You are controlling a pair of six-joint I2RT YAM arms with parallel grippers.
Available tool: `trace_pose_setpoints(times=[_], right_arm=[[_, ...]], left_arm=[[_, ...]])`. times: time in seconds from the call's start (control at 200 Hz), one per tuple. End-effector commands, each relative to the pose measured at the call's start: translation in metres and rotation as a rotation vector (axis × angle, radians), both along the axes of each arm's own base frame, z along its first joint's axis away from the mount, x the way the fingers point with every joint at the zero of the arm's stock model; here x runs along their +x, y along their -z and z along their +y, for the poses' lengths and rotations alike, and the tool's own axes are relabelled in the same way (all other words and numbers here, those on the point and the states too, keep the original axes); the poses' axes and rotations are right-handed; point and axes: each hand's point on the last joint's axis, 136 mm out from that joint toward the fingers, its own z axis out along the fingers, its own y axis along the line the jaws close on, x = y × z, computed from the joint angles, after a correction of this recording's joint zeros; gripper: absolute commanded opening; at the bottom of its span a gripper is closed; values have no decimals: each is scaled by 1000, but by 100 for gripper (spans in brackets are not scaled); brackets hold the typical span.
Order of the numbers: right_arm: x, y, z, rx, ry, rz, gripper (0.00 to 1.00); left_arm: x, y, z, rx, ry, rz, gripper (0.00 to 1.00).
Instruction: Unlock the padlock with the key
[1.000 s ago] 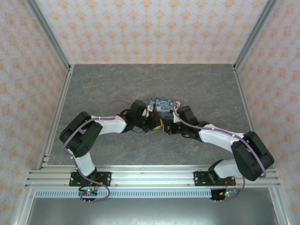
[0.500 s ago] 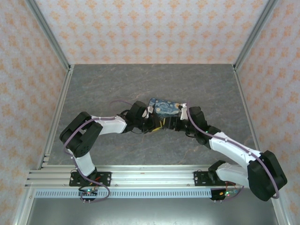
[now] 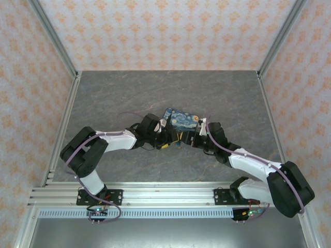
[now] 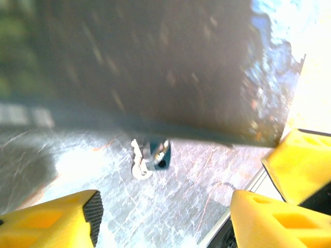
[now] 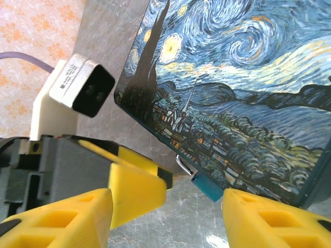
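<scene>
The grey marbled surface (image 3: 129,93) carries both arms, the left arm (image 3: 111,140) reaching in from 7 o'clock and the right arm (image 3: 248,163) from 5 o'clock. Their wrists nearly meet near its middle. At 12 o'clock of that meeting lies the Starry Night box (image 3: 181,118), turned askew. The left fingers (image 4: 51,222) are spread wide with nothing between them, and so are the right fingers (image 5: 57,217). The tiny teal padlock (image 5: 208,187) hangs at the box's lower edge, at 6 o'clock. In the right wrist view one left finger juts in at its 9 o'clock. From the left wrist, the box's dark printed face blocks everything above the padlock, and a pale metal bit (image 4: 138,165) touches it at 8 o'clock.
</scene>
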Motion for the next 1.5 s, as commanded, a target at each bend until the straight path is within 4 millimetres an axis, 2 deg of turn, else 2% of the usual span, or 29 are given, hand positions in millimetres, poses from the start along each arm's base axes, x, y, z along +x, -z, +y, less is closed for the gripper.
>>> trace_pose_setpoints(times=[0.0,0.285,0.49,0.671,0.856,0.906,0.926,1.096,1.276,1.496], right_arm=[[-1,19,2,-16,13,48,58],[9,29,6,-67,28,57,58],[36,23,-6,-140,113,21,58],[56,7,-17,-139,175,-1,58],[37,-7,-20,-94,153,-13,56],[30,-2,-24,-102,155,-3,56],[27,-8,-25,-90,160,-19,56],[14,11,-29,-128,176,17,56],[8,35,-9,-253,129,71,57],[8,52,11,-404,101,90,58]], left_arm=[[3,-17,12,42,-16,-64,70],[18,-50,37,139,-59,-159,75],[27,-54,48,176,-97,-166,76],[36,-53,57,189,-129,-164,77],[50,-58,75,241,-161,-179,80],[53,-61,79,265,-161,-186,81],[54,-61,79,272,-157,-189,82],[61,-60,83,349,-139,-184,83],[68,-55,86,404,-130,-177,83],[70,-46,98,498,-121,-169,83]])
